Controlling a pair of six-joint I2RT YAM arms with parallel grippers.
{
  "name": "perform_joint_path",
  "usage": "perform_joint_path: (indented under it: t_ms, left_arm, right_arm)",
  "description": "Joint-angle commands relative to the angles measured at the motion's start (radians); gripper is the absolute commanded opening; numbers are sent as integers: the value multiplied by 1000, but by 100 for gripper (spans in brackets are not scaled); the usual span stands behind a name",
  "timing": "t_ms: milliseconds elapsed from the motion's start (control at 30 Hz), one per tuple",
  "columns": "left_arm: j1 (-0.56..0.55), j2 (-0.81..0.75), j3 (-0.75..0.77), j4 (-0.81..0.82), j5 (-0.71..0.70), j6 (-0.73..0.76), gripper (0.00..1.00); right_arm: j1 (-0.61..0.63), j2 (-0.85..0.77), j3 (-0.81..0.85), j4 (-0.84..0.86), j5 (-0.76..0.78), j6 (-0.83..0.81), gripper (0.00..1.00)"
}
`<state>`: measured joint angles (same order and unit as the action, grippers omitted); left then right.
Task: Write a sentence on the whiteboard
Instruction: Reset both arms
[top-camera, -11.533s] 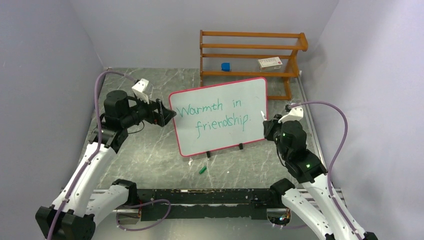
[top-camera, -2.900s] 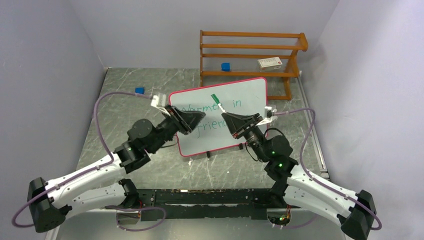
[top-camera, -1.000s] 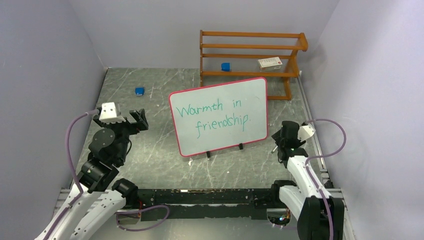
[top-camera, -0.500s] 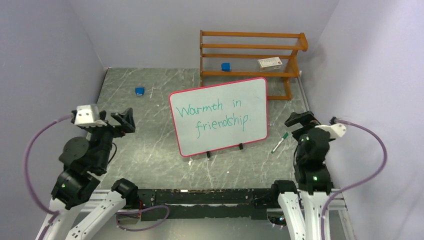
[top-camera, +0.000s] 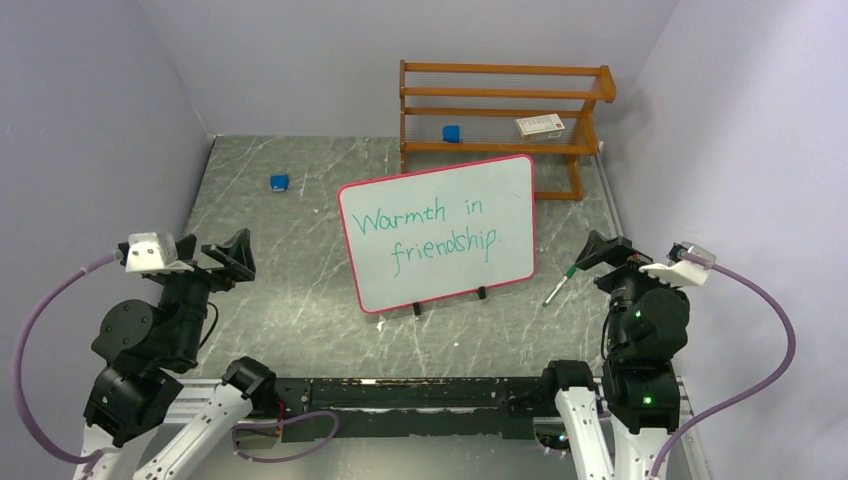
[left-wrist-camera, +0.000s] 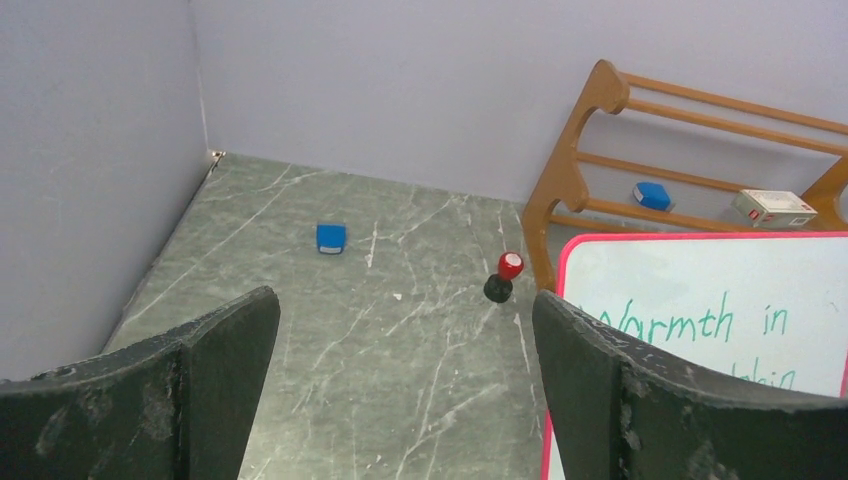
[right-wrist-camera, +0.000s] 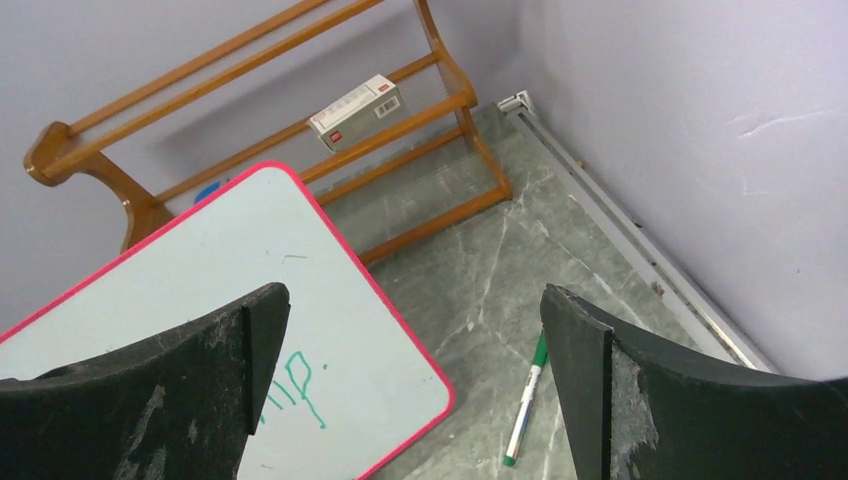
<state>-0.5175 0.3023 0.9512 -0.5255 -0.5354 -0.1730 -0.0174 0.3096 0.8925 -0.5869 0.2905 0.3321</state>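
Observation:
The whiteboard stands tilted on small black feet in the middle of the table. It has a pink frame and reads "Warmth in friendship." in green. A green-capped marker lies on the table just right of the board's lower right corner. My right gripper hovers right of the marker, open and empty. In the right wrist view the marker lies between the spread fingers of that gripper, far below. My left gripper is raised left of the board, open and empty; its wrist view shows the board's edge.
A wooden rack stands behind the board, holding a blue block and a white box. Another blue block lies at the far left of the table. A small red-topped black object sits behind the board's left edge. Walls close in on both sides.
The right gripper has opened, left the marker on the table and lifted away to the right. Both arms have risen and moved apart to the sides.

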Motion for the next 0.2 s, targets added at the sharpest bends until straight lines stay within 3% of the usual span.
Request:
perform_joint_path:
  t_ms: [0, 167]
  left_arm:
    - [8, -15, -29, -9, -36, -5, 99]
    - [8, 6, -23, -13, -49, -1, 99]
  right_arm:
    - [11, -10, -10, 0, -21, -44, 100]
    - [11, -9, -13, 13, -20, -47, 100]
